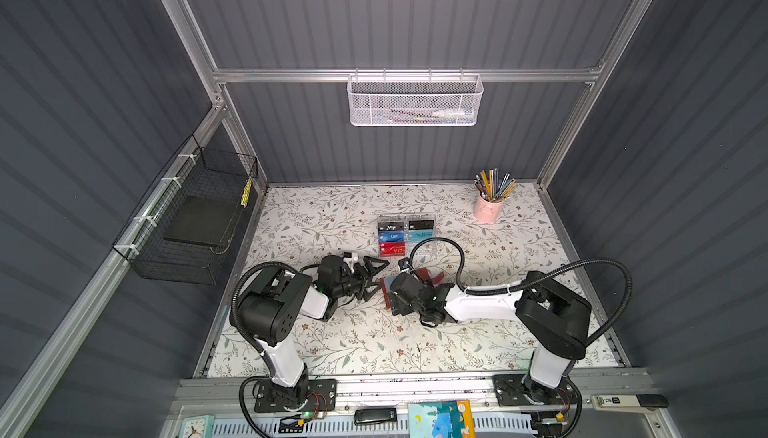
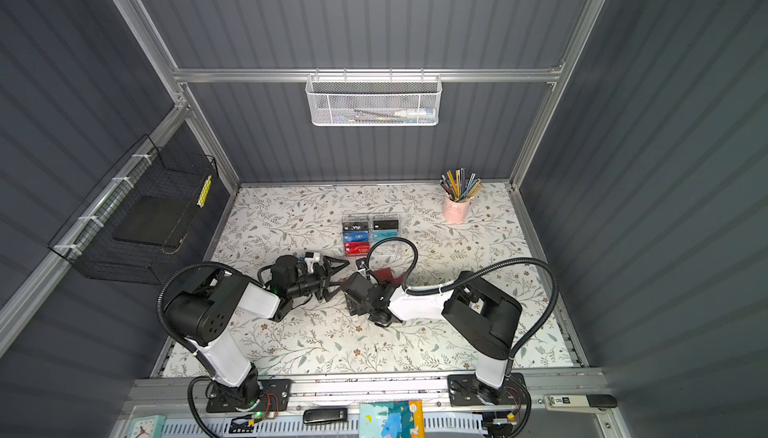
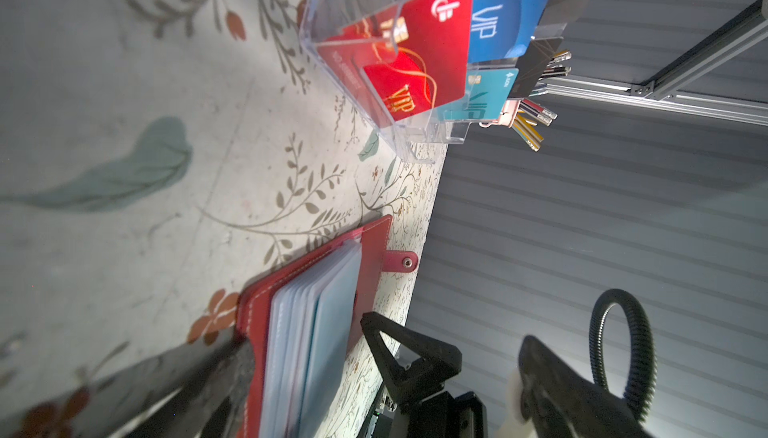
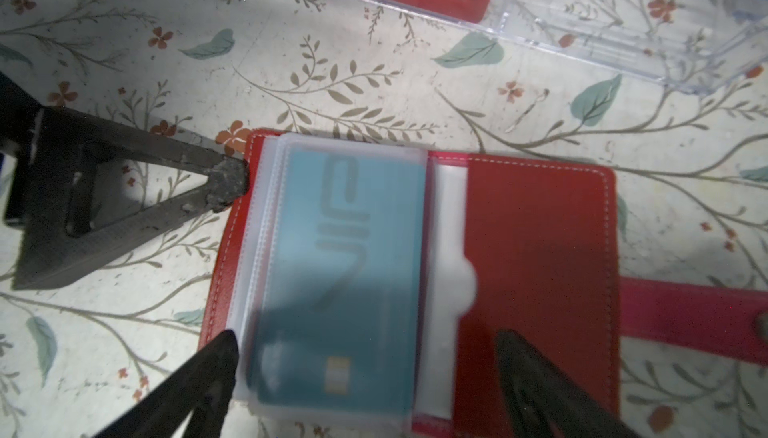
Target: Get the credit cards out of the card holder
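The card holder (image 4: 540,249) lies open on the table, a red wallet with clear sleeves and a pink-red strap (image 4: 685,315). A teal credit card (image 4: 345,269) sits in its top sleeve. My right gripper (image 4: 365,357) hovers open just above it, one finger on each side of the card. In both top views the right wrist hides those fingers and most of the wallet (image 1: 424,276) (image 2: 384,272). My left gripper (image 1: 376,280) (image 2: 338,279) is open at the wallet's left edge. One of its fingertips (image 4: 228,180) touches the wallet's corner. The left wrist view shows the sleeves (image 3: 307,332) edge-on.
A clear acrylic rack (image 1: 405,234) (image 4: 582,20) with black, blue, red and teal VIP cards stands just behind the wallet. The right arm's cable (image 1: 436,244) loops over it. A pink pencil cup (image 1: 487,207) stands at the back right. A black wire basket (image 1: 187,224) hangs on the left wall.
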`<state>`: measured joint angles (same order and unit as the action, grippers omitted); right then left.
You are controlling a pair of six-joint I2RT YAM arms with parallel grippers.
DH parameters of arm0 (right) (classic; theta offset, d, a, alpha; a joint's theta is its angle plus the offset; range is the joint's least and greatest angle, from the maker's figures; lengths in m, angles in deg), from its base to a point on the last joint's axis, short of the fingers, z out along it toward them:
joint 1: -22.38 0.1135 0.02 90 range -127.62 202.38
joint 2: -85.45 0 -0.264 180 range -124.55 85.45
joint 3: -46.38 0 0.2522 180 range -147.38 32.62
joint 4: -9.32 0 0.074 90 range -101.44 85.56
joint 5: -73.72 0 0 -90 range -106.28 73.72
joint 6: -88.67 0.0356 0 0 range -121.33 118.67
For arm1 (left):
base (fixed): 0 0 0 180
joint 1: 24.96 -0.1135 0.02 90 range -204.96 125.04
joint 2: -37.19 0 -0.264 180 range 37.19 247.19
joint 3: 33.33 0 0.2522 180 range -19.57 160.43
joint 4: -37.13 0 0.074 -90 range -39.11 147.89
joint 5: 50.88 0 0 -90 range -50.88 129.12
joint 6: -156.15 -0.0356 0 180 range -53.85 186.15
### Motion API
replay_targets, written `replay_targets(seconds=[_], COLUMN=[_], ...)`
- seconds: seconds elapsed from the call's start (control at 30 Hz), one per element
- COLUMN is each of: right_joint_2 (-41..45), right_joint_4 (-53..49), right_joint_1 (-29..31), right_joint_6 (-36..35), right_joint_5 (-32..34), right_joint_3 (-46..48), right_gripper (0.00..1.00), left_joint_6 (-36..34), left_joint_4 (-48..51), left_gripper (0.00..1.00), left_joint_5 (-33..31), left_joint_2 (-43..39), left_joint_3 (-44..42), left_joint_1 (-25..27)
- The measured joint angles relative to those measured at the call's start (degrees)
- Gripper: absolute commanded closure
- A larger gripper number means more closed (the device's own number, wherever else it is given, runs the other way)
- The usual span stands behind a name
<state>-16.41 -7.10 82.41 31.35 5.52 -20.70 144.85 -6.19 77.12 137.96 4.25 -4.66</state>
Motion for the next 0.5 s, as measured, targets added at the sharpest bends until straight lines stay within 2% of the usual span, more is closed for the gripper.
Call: replay_targets(seconds=[0.5], right_joint_2=[0.94], right_joint_4=[1.03], right_joint_1=[-0.74], right_joint_6=[-0.79], right_joint_5=[-2.4], right_joint_3=[1.4], right_gripper=[0.12], left_joint_6=[0.02], left_joint_4=[-0.44], left_gripper=[0.0], left_joint_5=[-0.04], left_joint_2=[0.0], left_joint_3=[-0.26], left_joint_1=[-0.04])
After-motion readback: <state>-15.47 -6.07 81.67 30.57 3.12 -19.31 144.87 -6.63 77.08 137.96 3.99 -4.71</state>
